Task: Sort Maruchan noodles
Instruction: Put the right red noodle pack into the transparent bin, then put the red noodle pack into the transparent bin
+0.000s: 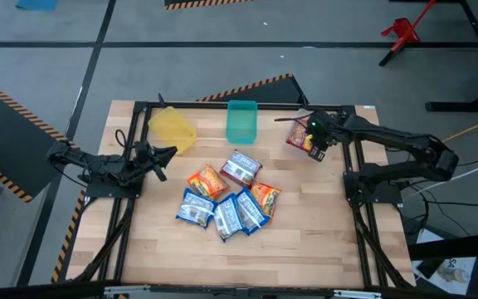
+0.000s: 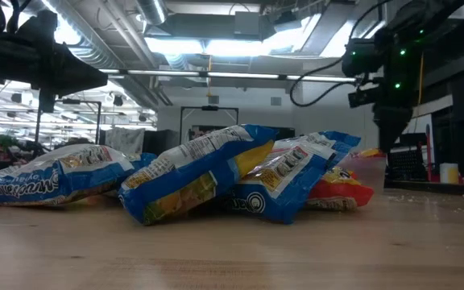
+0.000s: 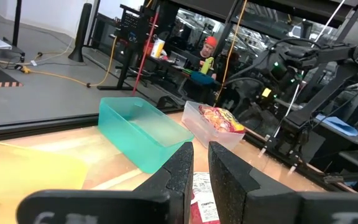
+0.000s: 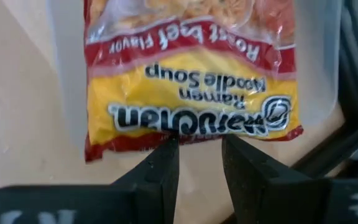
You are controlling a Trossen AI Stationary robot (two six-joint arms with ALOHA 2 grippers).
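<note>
Several Maruchan noodle packets (image 1: 226, 198) lie in a loose pile at the table's middle: blue-and-white, orange, and one red/silver (image 1: 241, 168). They overlap one another and also show in the low view (image 2: 208, 173). One red-and-yellow packet (image 4: 191, 93) lies flat in a clear bin (image 4: 67, 74) at the far right (image 1: 299, 137). My right gripper (image 4: 201, 148) is open just above this packet's near edge, pointing down. My left gripper (image 1: 164, 162) waits at the table's left, fingers a narrow gap apart (image 3: 201, 167) and empty.
A yellow bin (image 1: 171, 126) and a teal bin (image 1: 241, 120) stand at the far edge, left of the clear bin. The teal bin (image 3: 142, 127) and the clear bin (image 3: 194, 121) also show in the left wrist view. Bare wood lies near the front edge (image 1: 247, 257).
</note>
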